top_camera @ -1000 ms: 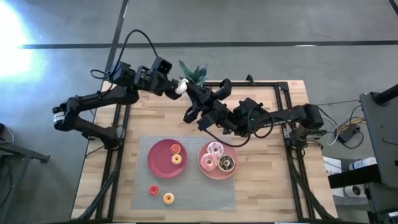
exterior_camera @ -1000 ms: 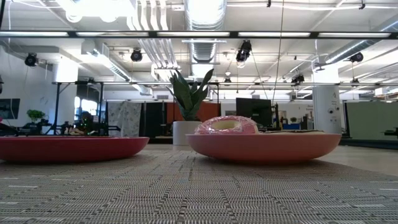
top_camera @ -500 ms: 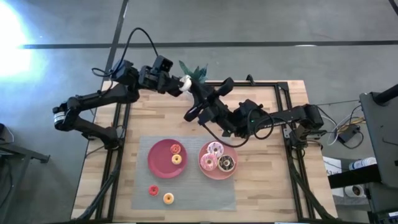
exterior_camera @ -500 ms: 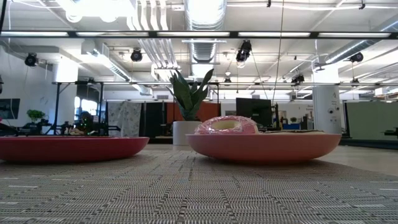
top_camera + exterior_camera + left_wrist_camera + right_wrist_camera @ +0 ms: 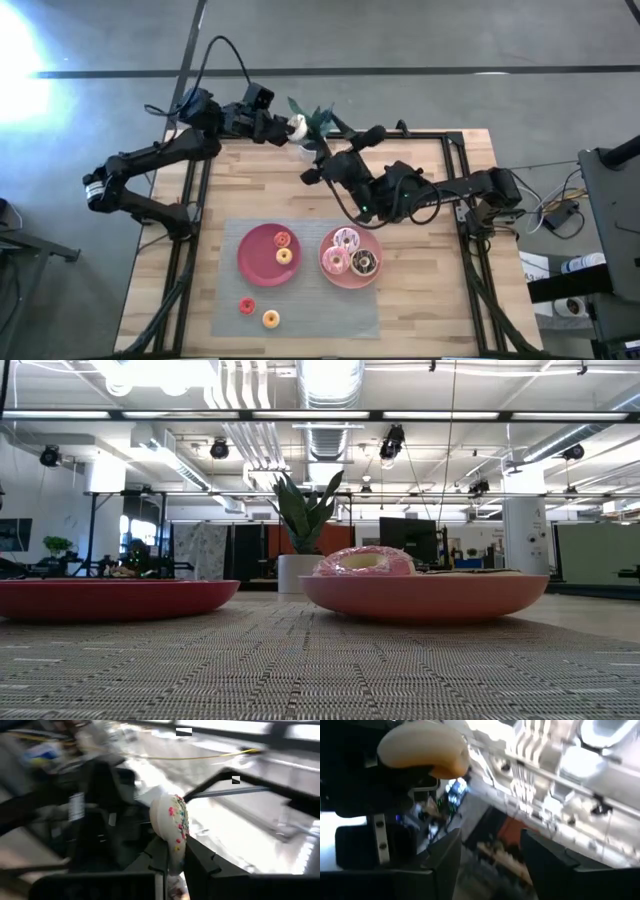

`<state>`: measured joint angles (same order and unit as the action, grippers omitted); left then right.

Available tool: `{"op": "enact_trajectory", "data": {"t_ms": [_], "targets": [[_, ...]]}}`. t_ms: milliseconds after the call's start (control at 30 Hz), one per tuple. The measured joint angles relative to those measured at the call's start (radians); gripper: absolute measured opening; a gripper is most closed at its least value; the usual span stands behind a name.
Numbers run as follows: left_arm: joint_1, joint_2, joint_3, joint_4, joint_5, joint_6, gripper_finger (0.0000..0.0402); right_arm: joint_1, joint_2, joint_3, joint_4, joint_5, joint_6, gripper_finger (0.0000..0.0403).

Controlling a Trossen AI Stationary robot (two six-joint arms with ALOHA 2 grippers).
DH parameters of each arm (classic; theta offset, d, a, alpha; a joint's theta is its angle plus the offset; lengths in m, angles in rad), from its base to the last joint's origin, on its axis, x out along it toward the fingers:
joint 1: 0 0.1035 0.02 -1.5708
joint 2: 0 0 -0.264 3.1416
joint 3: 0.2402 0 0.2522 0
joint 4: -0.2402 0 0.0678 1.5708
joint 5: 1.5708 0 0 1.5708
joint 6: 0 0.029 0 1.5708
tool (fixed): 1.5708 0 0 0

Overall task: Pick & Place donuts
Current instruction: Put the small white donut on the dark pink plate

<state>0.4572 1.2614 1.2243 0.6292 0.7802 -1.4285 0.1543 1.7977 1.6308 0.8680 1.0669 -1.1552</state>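
My left gripper (image 5: 292,127) is shut on a white sprinkled donut (image 5: 172,825), held in the air over the table's far edge beside the plant (image 5: 316,117). My right gripper (image 5: 338,153) is open and empty just to the right of it. It is tipped upward, and its wrist view shows the donut's pale underside (image 5: 422,747). Three larger donuts, pale pink sprinkled (image 5: 345,239), pink (image 5: 335,262) and chocolate (image 5: 364,263), lie on the pink plate (image 5: 350,279). Two tiny donuts (image 5: 283,247) lie on the red plate (image 5: 255,255). Two more (image 5: 247,305) (image 5: 271,319) lie on the mat. My left gripper pinches the white sprinkled donut's lower rim (image 5: 175,854) between its two fingers (image 5: 159,856). The ring stands on edge between them, its sprinkled face toward one finger. The donut is lifted clear of the table.
A grey woven mat (image 5: 300,320) covers the table's near middle under both plates. In the low view the red plate (image 5: 110,600) and the pink plate (image 5: 425,598) with a pink donut (image 5: 365,560) stand side by side. Bare wood lies on the table's left and right.
My left gripper has closed on the white donut over the table's far edge, beside the plant. My right gripper has moved toward the far edge and tipped upward, opening.
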Motion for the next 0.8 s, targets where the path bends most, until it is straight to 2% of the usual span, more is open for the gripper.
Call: {"op": "enact_trajectory", "data": {"t_ms": [100, 233, 333, 400, 600, 800], "targets": [[0.019, -0.023, 0.0, -0.252, 0.031, 0.141, 0.0019, 0.001, 0.0, -0.022, -0.002, 0.13, 0.049, 0.0207], [0.018, -0.092, 0.0, -0.817, -0.022, 0.5, 0.0019, -0.003, -0.003, -0.059, 0.0, 0.31, 0.123, 0.0204], [0.018, -0.132, -0.001, -1.229, -0.157, 0.72, 0.0019, -0.002, -0.011, -0.1, -0.001, 0.35, 0.219, 0.0198], [0.019, -0.151, -0.015, -1.376, -0.182, 0.787, 0.0019, -0.002, -0.021, -0.122, -0.001, 0.352, 0.317, 0.0192], [0.017, -0.293, -0.173, -1.343, -0.166, 0.792, 0.0019, -0.003, -0.054, -0.18, 0.0, 0.349, 0.606, 0.0177], [0.014, -0.466, -0.487, -1.15, -0.173, 0.667, 0.0019, 0.008, -0.052, -0.189, -0.05, 0.318, 0.812, 0.0175]]}}
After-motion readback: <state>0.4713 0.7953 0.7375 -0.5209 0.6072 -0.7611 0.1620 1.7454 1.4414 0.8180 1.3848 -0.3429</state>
